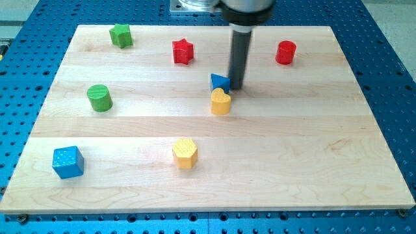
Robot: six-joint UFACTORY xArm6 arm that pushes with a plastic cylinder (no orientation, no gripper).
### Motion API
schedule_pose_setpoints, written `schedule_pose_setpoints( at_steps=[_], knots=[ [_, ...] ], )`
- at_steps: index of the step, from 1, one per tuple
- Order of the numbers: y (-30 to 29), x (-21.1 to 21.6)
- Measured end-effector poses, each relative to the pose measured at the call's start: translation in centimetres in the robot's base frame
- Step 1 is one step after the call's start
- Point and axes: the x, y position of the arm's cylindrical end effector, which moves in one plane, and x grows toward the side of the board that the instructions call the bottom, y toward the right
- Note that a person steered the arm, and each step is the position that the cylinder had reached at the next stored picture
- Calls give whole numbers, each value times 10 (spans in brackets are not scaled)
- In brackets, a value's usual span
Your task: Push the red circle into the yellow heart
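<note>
rod upright, my tip (235,87) touching the blue triangle (220,82), just above the yellow heart (221,102); red circle (285,52) well apart.

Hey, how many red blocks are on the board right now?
2. The red star sits near the view's top, left of my tip; the red circle is at the view's top right. None appear hidden.

There is only one camera view. It looks from the front of the tabletop (325,162) and from above, facing down at a slant toward the far edge. The near edge lies along the view's bottom and the far edge close to the view's top. The whole wooden board fits inside the frame, with a blue perforated base (390,71) showing around it. The arm's upper part is cut off at the view's top.
</note>
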Motion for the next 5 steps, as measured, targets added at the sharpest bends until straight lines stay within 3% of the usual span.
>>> schedule_pose_setpoints(
  at_steps=[1, 2, 3, 4, 5],
  knots=[
    [-37, 11],
    [-28, -23],
    [38, -65],
    [64, -120],
    [168, -144]
  ],
)
